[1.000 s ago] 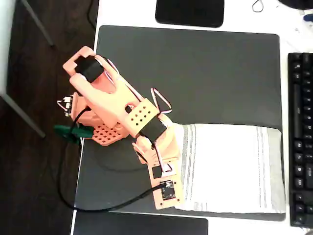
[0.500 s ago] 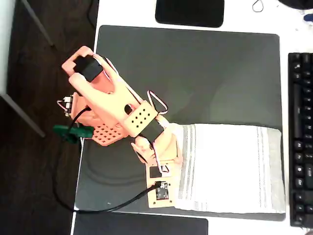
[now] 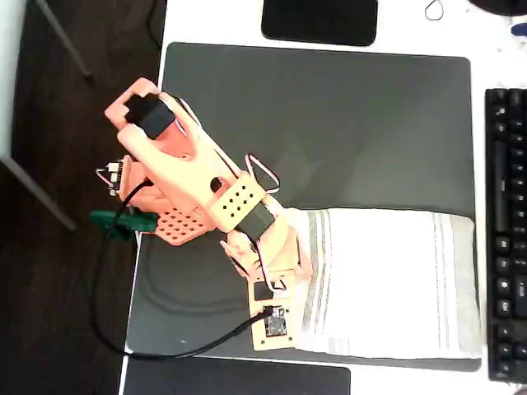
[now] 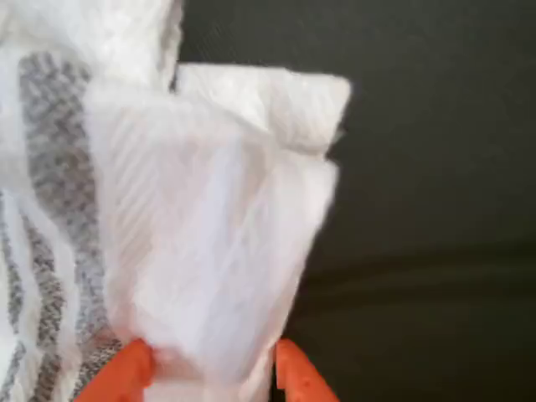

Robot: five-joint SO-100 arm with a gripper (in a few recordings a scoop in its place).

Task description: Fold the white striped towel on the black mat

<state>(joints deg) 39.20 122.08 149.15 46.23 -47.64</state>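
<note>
From overhead, we see the towel (image 3: pixel 387 284) lying at the lower right of the mat (image 3: pixel 329 123), its left edge under the orange arm (image 3: pixel 206 185). Against a second ago, the wrist has slid a little left and the towel's left edge has bunched slightly; we judge the first fold is just starting. The mat is flat, matte, round-cornered; the bench (image 3: pixel 214 20) is white.

At the wrist, the claw (image 4: pixel 205 368) is part open, the towel's edge between its orange fingers (image 4: pixel 126 373) but not yet pinched. The cloth looks soft, ribbed and thin, grey stripes at left, draping loosely over dark mat.
</note>
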